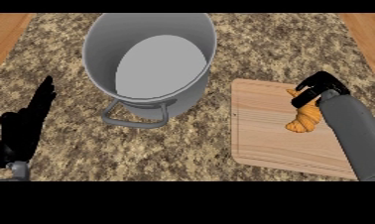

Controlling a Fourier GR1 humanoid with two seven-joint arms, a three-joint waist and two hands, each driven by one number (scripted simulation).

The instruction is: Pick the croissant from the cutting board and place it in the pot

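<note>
Black right hand (316, 89) curls round the golden-brown croissant (304, 119) on the pale wooden cutting board (264, 134), right of frame.
Tall grey metal pot (150, 64) stands upper centre; left hand (26, 124) rests straight-fingered at the left edge.

You have one view only, the head view, so no second view shares any part of the scene. It looks steeply down on the counter (256, 49) from above its near edge, facing away from the robot's body. Take the pot (150, 64) as your landmark: it stands left of centre and toward the far side, and you see straight into it to its floor. The cutting board (264, 134) lies right of the pot and nearer the camera. The view sits close: the speckled counter fills nearly the whole width, with a wooden strip (13, 32) showing only at the far corners, left and right of the pot.
</note>
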